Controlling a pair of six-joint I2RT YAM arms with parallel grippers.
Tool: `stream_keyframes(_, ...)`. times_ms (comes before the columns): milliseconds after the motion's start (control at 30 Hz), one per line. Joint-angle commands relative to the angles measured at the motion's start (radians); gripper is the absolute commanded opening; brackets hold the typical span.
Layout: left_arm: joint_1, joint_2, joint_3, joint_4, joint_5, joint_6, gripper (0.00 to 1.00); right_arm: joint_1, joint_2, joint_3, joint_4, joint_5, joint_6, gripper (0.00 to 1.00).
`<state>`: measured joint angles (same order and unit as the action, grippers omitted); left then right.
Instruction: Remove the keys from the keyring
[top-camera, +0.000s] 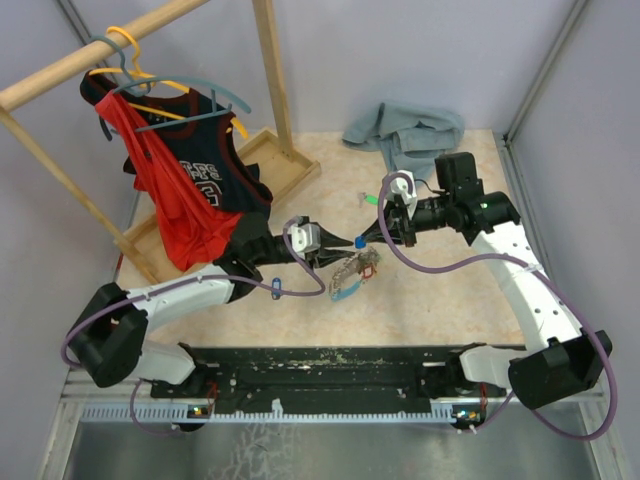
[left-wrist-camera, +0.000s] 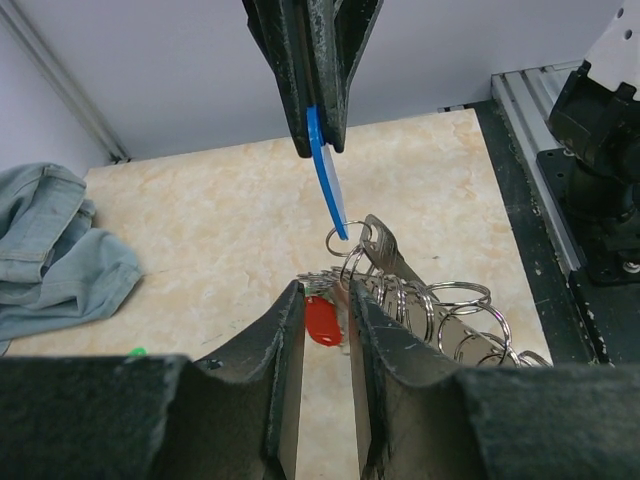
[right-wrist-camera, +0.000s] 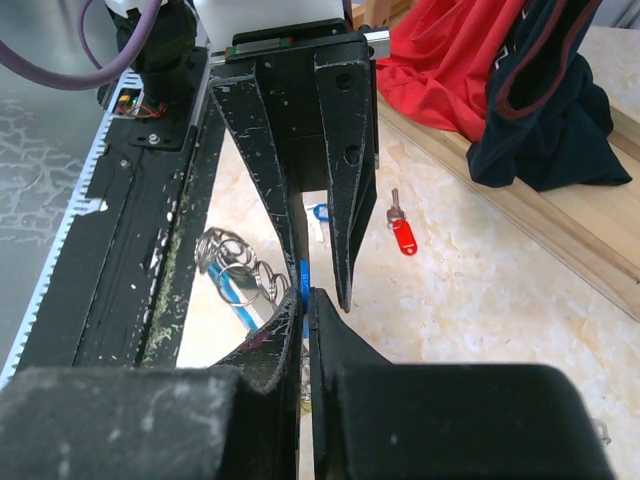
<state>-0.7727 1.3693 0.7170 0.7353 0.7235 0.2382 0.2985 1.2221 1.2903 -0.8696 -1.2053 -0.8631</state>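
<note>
My left gripper (left-wrist-camera: 325, 300) is part open beside the keyring (left-wrist-camera: 440, 310) with its red tag (left-wrist-camera: 322, 320). My right gripper (left-wrist-camera: 318, 148) is squeezed tight on the blue tag (left-wrist-camera: 328, 190) just above the keyring. I think I'm working that one off; next I must slide it round the loop

Beside part-open left gripper (left-wrist-camera: 326, 298): red tag (left-wrist-camera: 321, 321) and keyring (left-wrist-camera: 440, 312) bunch (linked rings trailing right over the table (left-wrist-camera: 220, 215)). Clamped in right gripper (left-wrist-camera: 318, 140) above: blue tag (left-wrist-camera: 328, 190), hanging tilted. At table's back edge: denim cloth (left-wrist-camera: 50, 255).
</note>
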Motion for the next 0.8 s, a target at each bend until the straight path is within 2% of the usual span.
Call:
stream_keyframes(0, -0.004, 0.01, 0.039, -0.024, 0.05, 0.023, 0.3, -0.006, -0.013, 0.022, 0.012, -0.061, -0.019, 0.0)
stream_keyframes(500, -0.004, 0.028, 0.036, 0.017, 0.103, -0.06, 0.3, -0.006, -0.012, 0.018, 0.018, -0.063, -0.014, 0.0)
stream_keyframes(767, -0.012, 0.044, 0.051, 0.012, 0.082, -0.077, 0.22, 0.005, -0.01, 0.012, 0.024, -0.065, -0.011, 0.0)
